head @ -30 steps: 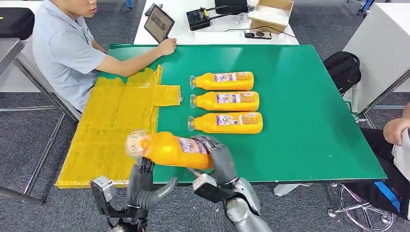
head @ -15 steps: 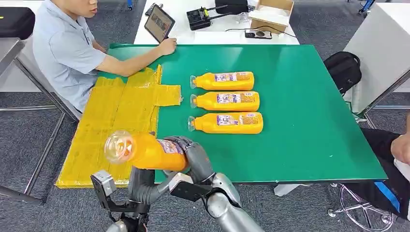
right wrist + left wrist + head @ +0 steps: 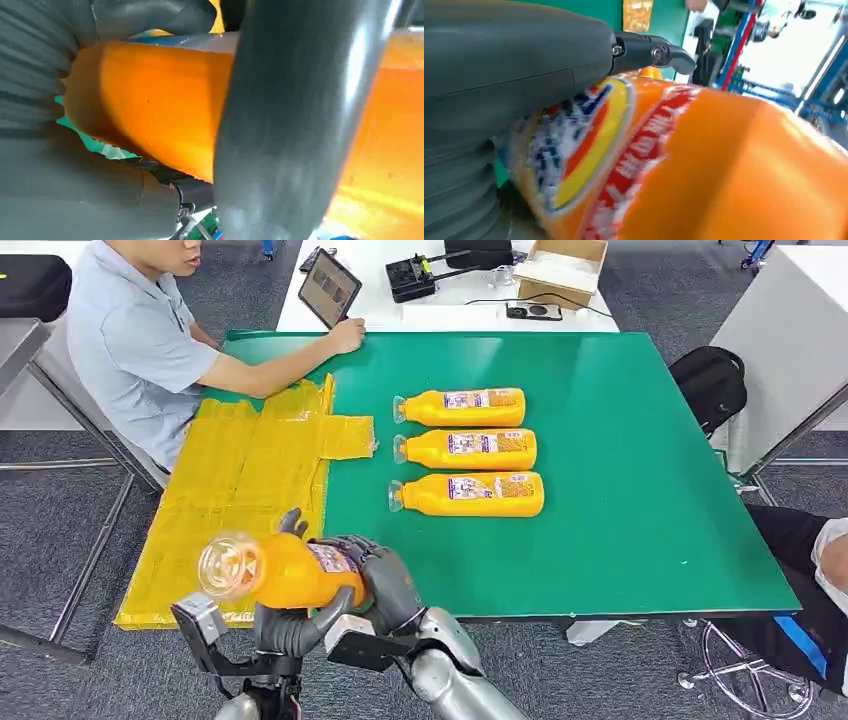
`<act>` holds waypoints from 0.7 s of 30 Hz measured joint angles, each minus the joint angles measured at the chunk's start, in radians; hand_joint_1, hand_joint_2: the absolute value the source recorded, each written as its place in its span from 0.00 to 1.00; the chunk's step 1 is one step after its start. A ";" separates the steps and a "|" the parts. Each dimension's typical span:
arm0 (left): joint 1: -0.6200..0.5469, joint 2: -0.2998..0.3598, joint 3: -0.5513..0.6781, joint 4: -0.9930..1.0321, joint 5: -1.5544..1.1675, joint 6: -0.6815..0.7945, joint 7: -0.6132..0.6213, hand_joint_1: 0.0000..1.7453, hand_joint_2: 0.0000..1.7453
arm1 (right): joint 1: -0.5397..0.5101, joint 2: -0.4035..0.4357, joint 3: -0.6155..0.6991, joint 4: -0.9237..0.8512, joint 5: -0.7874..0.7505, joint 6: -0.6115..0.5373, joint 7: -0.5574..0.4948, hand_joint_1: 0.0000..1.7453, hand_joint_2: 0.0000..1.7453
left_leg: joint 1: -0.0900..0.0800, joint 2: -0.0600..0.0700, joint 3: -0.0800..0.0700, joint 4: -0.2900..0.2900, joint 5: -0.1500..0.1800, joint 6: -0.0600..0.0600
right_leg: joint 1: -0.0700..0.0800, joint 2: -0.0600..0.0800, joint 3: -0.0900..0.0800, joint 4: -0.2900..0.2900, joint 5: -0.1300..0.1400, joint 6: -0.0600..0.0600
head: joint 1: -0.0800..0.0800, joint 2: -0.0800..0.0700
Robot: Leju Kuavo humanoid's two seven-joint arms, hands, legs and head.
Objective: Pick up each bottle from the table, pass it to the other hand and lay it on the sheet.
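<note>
An orange bottle (image 3: 285, 572) hangs level over the table's near left corner, its clear mouth toward the yellow sheet (image 3: 240, 480). My right hand (image 3: 385, 580) grips its labelled base end. My left hand (image 3: 290, 625) is open below it, with two fingertips showing above the bottle. In the left wrist view the bottle (image 3: 704, 165) lies against that hand's thumb (image 3: 514, 60). In the right wrist view a dark finger (image 3: 290, 125) crosses the bottle (image 3: 150, 110). Three more bottles (image 3: 462, 407), (image 3: 468, 449), (image 3: 470, 494) lie in a row on the green table (image 3: 640, 460).
A seated person (image 3: 130, 340) at the far left rests an arm on the table beside a tablet (image 3: 328, 288). Another person (image 3: 825, 530) sits at the right edge. A black backpack (image 3: 710, 380) lies on the floor to the right. A white table with boxes stands behind.
My right hand has carried the bottle left and toward me, over the sheet's near edge. My left hand has stayed open below it.
</note>
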 measured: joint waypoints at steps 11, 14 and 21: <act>-0.018 -0.011 0.007 0.000 0.033 0.039 0.057 1.00 1.00 | -0.035 0.018 0.053 0.068 0.047 -0.133 -0.018 0.00 0.00 | 0.000 0.000 -0.001 0.000 0.000 0.000 | 0.000 0.000 0.000 0.000 0.000 0.000 | 0.000 0.000; -0.031 -0.011 0.008 0.000 0.099 0.011 0.059 1.00 1.00 | -0.037 0.016 0.055 0.080 0.046 -0.191 -0.055 0.00 0.00 | 0.000 0.000 -0.001 0.000 0.000 0.000 | 0.000 0.000 0.000 0.000 0.000 0.000 | 0.000 0.000; -0.034 -0.009 0.019 -0.028 0.116 0.008 0.059 1.00 1.00 | -0.024 0.007 0.055 0.084 -0.007 -0.248 -0.115 0.00 0.00 | 0.000 0.000 0.000 0.000 0.000 0.000 | 0.000 0.000 -0.001 0.000 0.000 0.000 | 0.000 0.000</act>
